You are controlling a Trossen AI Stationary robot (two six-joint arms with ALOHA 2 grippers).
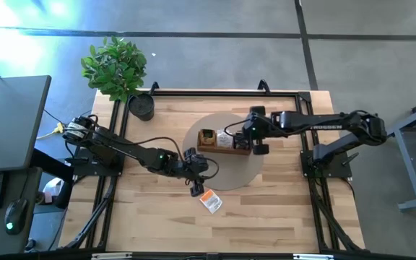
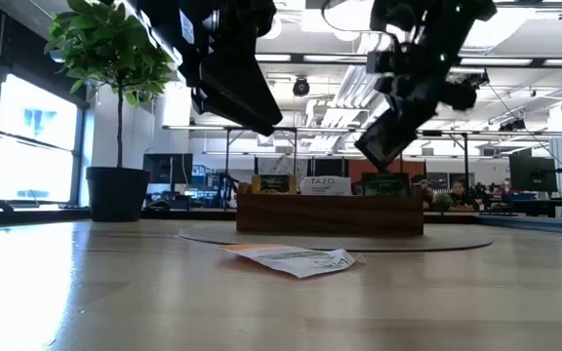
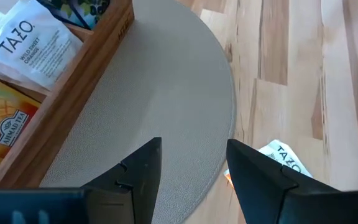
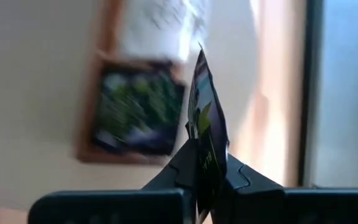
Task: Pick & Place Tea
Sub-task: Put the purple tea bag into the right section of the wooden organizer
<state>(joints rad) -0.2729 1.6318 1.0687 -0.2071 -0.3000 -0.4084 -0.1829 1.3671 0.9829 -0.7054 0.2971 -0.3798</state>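
A long wooden tray (image 1: 226,149) stands on a round grey mat (image 1: 226,172) and holds tea packets: yellow (image 3: 2,124), white (image 3: 30,43) and dark green (image 4: 138,118). One white-and-orange tea packet (image 1: 210,201) lies flat on the bare table near the mat's front edge. My left gripper (image 3: 194,165) hangs open above the mat's near edge, just short of that packet (image 3: 283,158). My right gripper (image 4: 205,158) hovers over the tray's right end (image 1: 248,141), shut on a dark tea packet (image 4: 205,106). My right gripper pinches the dark packet's upper edge between its two fingers. The packet shows edge-on and sticks out beyond the fingertips, lifted clear above the tray. The fingers slant down from the table's right side.
A potted plant (image 1: 115,66) in a dark pot (image 1: 141,106) stands at the table's far left corner. A black frame rail (image 1: 222,92) runs along the table's far edge. Bare wood lies in front of the mat, near the front edge (image 1: 215,238).
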